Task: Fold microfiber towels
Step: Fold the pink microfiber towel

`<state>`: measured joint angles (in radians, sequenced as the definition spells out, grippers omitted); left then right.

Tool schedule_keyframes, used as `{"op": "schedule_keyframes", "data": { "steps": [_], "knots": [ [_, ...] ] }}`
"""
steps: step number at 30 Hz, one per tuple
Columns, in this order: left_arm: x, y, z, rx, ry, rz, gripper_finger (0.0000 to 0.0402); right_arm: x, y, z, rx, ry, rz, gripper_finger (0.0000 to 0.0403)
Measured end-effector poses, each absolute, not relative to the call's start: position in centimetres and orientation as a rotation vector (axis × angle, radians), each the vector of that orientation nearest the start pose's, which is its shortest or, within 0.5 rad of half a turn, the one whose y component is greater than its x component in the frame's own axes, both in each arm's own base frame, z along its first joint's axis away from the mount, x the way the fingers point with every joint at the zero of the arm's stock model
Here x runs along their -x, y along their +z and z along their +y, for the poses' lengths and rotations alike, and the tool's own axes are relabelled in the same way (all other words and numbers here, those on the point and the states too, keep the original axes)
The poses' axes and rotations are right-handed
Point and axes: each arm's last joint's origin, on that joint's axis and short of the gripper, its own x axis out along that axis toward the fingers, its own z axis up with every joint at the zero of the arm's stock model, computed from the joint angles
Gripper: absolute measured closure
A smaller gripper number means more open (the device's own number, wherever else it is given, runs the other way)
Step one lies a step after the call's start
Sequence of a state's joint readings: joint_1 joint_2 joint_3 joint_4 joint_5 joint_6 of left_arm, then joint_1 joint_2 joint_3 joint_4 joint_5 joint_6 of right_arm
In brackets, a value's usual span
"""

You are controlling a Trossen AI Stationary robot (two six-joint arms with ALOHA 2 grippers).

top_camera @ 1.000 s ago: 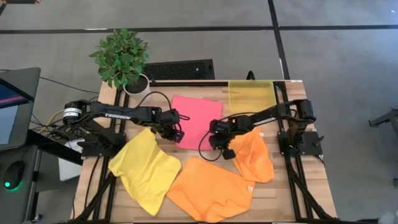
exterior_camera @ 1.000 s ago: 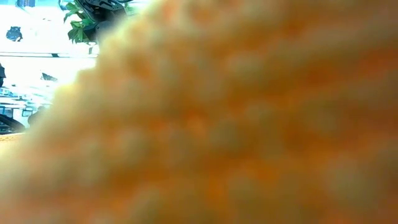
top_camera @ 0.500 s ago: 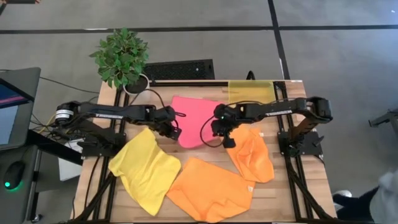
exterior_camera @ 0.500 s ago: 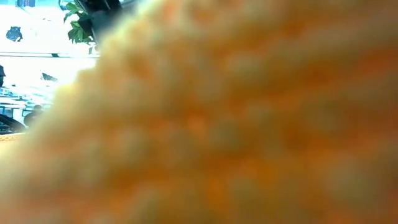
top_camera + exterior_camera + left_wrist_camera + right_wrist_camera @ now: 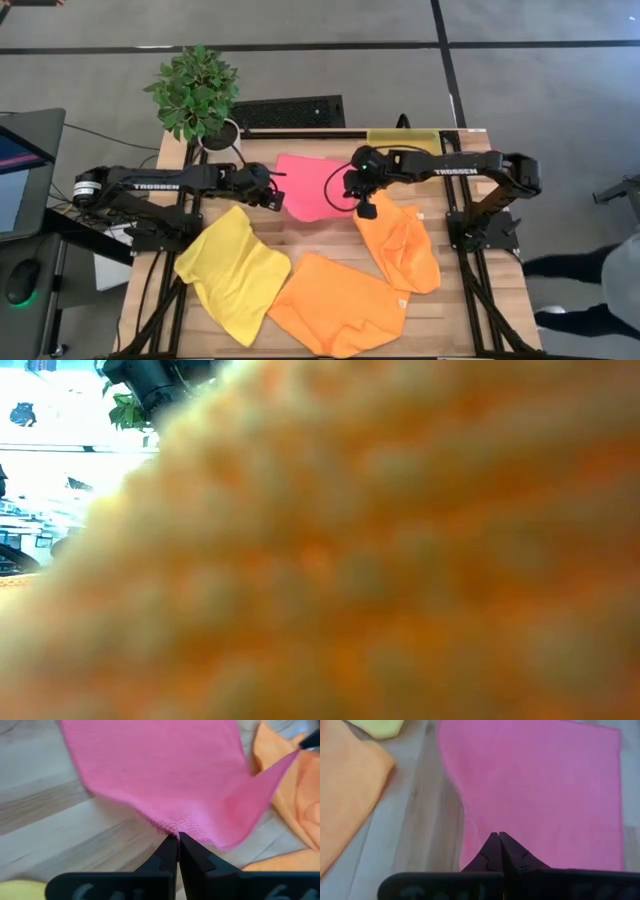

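The pink towel (image 5: 305,183) lies at the table's far middle, its far part flat on the wood and its near edge raised. My left gripper (image 5: 272,196) is shut on its near left corner and my right gripper (image 5: 357,190) on its near right corner. A yellow towel (image 5: 232,275) lies crumpled at the near left. One orange towel (image 5: 340,305) lies at the near middle, another (image 5: 405,245) at the right. Orange cloth (image 5: 380,560) fills nearly the whole low view. My left gripper pinches the pink towel's near left corner (image 5: 175,826) between its two fingers, reaching in from the table's left. The corner is lifted off the wood and the cloth runs away from the fingers toward the flat far part. My right gripper pinches the pink towel's near right corner (image 5: 500,827) between its two fingers, reaching in from the table's right. The corner is off the table; the rest of the towel (image 5: 545,785) spreads out beyond the fingers.
A translucent yellow bin (image 5: 402,140) stands at the far right, close behind my right arm. A potted plant (image 5: 195,92) stands at the far left corner, with a black keyboard-like thing (image 5: 290,110) beyond the far edge. A person's legs (image 5: 600,290) show right of the table.
Both grippers have gone toward the table's far edge, staying shut on the pink towel's near corners. The towel's near edge has lifted and travelled toward the far edge, while its far edge has stayed in place.
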<state>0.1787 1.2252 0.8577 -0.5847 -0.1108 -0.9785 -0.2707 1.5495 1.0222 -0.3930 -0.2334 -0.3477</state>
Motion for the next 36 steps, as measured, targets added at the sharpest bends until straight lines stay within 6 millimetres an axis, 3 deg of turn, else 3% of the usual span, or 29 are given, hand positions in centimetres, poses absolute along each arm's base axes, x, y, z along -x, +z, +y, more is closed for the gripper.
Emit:
{"op": "schedule_keyframes", "data": {
  "steps": [7,13,19,27,36],
  "knots": [
    [-23.3,24.0,4.5,0.913,0.711,0.755,0.0401,-29.7,22.7,-8.1,0.054,0.162,0.860,0.0403],
    [-23.3,24.0,4.5,0.900,0.704,0.759,0.0401,-28.8,21.8,-7.6,0.017,0.272,0.966,0.0403],
    [-23.2,24.0,4.5,0.905,0.697,0.766,0.0401,-28.7,21.8,-7.5,0.026,0.327,0.954,0.0403],
    [-23.2,24.0,4.6,0.885,0.734,0.746,0.0401,-28.9,22.0,-8.1,0.006,0.211,0.950,0.0403],
    [-23.0,24.1,5.4,0.822,0.871,0.678,0.0401,-28.6,22.2,-9.9,0.059,-0.055,0.992,0.0403]
  ]
}}
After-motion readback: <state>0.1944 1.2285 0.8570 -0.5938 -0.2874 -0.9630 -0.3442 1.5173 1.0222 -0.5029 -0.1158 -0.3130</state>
